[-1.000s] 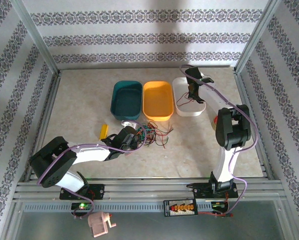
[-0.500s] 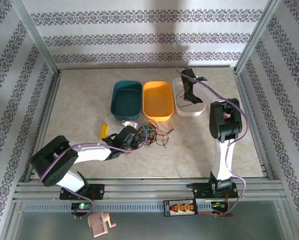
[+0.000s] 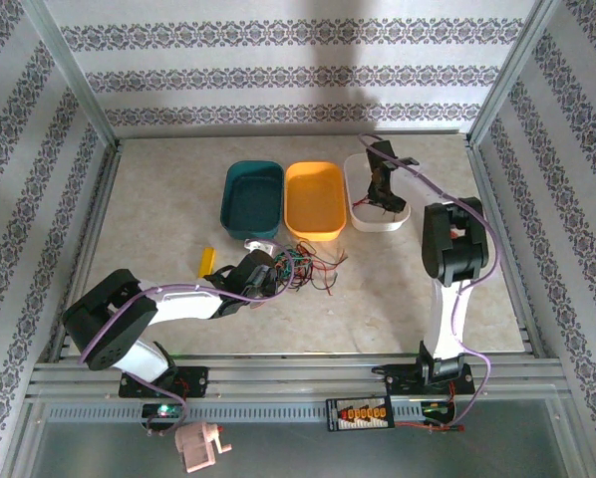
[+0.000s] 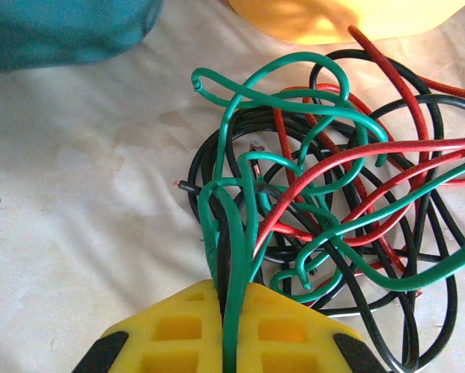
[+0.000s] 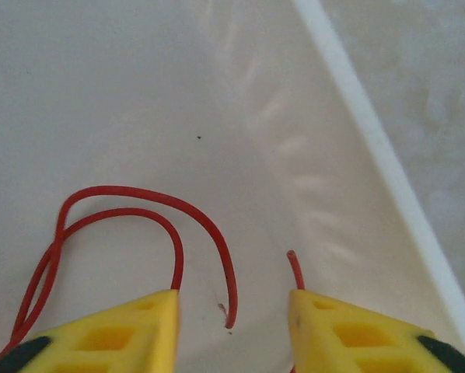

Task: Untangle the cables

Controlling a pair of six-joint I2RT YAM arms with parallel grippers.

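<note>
A tangle of red, green and black cables [image 3: 306, 265] lies on the table in front of the orange tray. The left wrist view shows the same knot of cables [image 4: 333, 186] up close. My left gripper [image 4: 232, 299] is shut on a green cable [image 4: 234, 256] and a black strand at the knot's near edge. My right gripper [image 5: 232, 311] hangs open just above the floor of the white tray [image 3: 356, 189]. A loose red cable [image 5: 151, 214] lies looped in that tray, one end between the yellow fingers [image 5: 116, 334].
A teal tray [image 3: 252, 198] and an orange tray [image 3: 314, 199] stand side by side left of the white one. A small yellow piece [image 3: 207, 260] lies beside my left arm. The white tray's rim [image 5: 372, 132] runs past the right finger.
My right gripper has dropped lower into the white tray, and the right arm's elbow has shifted slightly. The left arm and the tangle have stayed put.
</note>
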